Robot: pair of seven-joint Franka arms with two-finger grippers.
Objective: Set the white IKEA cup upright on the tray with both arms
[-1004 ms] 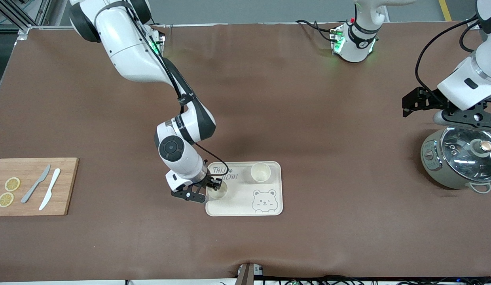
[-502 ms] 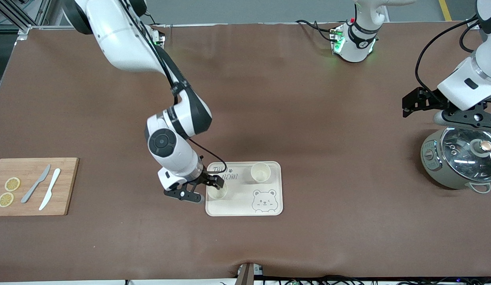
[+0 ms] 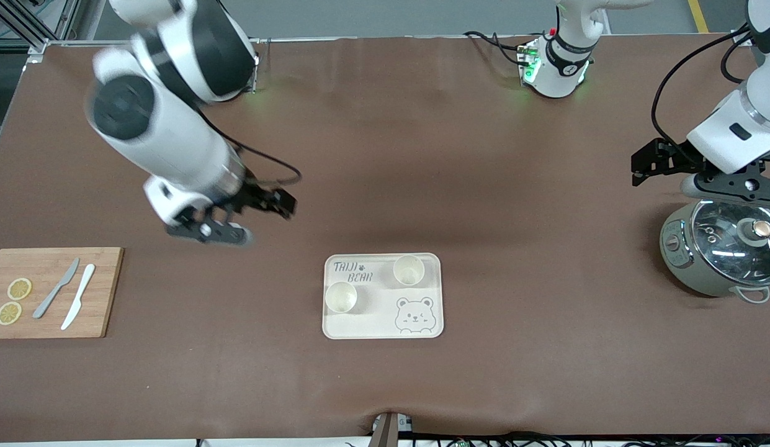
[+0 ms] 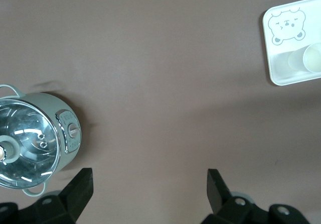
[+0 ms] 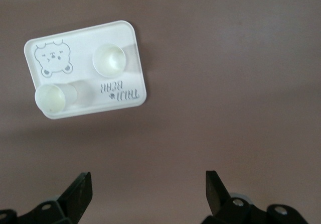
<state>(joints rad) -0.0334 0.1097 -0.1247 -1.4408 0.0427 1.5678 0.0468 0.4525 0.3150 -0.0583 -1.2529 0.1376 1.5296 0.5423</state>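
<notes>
Front view: tray (image 3: 383, 323) is flat, cream-white, rectangular with rounded corners, grey "TAIJI BEAR" lettering and a bear-face drawing. It lies on the brown matte table cover (image 3: 459, 161), mid-table, toward the front camera. Two white cups on it, both upright, mouths up: first cup (image 3: 341, 297) at the tray's right-arm end, second cup (image 3: 409, 270) at the edge farther from the camera. My right gripper (image 3: 236, 218) hangs over bare cover between tray and wooden cutting board (image 3: 105, 292), jaws wide apart, holding nothing. Board carries two lemon slices (image 3: 13, 300), one grey knife (image 3: 56, 287), one white knife (image 3: 78, 305). My left gripper (image 3: 701, 177) waits over the round grey-green cooker (image 3: 723, 256) with its glossy glass lid, jaws spread, empty.

Left wrist view: my two black fingers (image 4: 80, 191) stand well apart, nothing between. One cooker (image 4: 35, 138), tray corner (image 4: 281, 58) with bear face and one cup (image 4: 312, 59).

Right wrist view: fingers (image 5: 80, 193) wide, empty. Whole tray (image 5: 85, 58), both cups (image 5: 109, 59) upright, smooth and round.
</notes>
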